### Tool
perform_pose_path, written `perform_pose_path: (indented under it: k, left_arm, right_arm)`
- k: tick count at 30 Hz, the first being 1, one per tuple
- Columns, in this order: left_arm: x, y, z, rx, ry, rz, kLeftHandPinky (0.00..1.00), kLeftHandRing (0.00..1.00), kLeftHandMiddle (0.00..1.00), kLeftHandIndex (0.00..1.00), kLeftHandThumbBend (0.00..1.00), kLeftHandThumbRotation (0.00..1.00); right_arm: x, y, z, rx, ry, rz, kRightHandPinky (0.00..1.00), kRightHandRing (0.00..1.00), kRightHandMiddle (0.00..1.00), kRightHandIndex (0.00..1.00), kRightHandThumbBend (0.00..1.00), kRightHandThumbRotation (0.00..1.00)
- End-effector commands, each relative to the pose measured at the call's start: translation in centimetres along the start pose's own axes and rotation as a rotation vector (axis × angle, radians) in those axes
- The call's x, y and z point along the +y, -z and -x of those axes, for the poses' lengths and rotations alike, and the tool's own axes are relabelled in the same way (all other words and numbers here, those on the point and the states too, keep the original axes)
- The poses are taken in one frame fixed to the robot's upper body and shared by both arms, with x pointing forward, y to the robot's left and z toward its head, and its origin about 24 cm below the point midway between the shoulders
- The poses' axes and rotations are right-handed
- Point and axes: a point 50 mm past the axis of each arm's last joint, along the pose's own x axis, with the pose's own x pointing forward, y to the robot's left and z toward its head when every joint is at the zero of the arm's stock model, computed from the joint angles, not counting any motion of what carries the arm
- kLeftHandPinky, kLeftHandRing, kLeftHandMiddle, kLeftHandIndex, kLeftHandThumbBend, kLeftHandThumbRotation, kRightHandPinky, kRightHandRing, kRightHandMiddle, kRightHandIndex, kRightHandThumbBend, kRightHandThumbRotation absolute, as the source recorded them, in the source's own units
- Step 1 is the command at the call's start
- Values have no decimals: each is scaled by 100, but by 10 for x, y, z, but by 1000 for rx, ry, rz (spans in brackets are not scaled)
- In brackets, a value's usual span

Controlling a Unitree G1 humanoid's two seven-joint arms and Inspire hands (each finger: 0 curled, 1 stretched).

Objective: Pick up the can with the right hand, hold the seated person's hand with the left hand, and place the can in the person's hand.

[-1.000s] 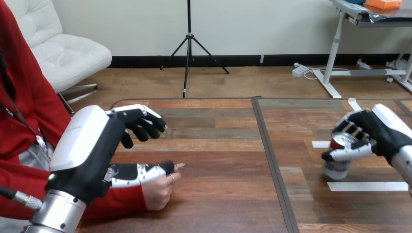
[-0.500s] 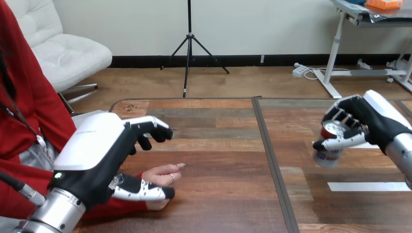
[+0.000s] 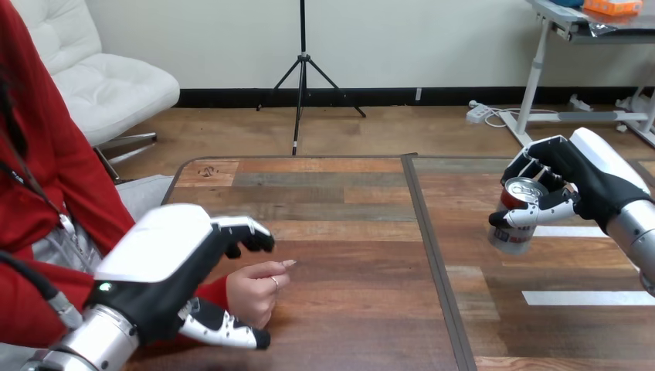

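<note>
A silver can with a red band hangs tilted above the right side of the table. My right hand is shut on it, fingers round its far side and thumb across its front. At the left, the person's hand rests on the wooden table, loosely closed. My left hand sits over the person's wrist. Its fingers are loosely bent above the person's hand with a gap between them. Its thumb lies along the near side of the wrist. I see no closed hold there.
Two white tape strips lie on the right table half, under and in front of the can. A dark seam runs front to back down the table's middle. The person sits at the left edge.
My right hand has lifted the can off the table and carried it up and to the left. My left hand has sunk lower over the person's wrist, its thumb now on the near side.
</note>
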Motion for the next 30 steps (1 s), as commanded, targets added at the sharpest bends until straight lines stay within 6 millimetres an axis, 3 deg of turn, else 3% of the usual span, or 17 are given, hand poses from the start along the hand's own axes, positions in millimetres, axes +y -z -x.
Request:
perform_pose_path:
  k: [1,30]
  left_arm:
    - [12,-8,-8,-45,-22,-66,60,70,74,71,100,22]
    - [0,11,-17,72,-17,-103,62,72,75,73,100,19]
  right_arm:
    - [-31,-14,-2,-77,97,15,44,41,46,48,75,0]
    - [-33,-18,-1,-104,101,21,43,40,47,48,75,0]
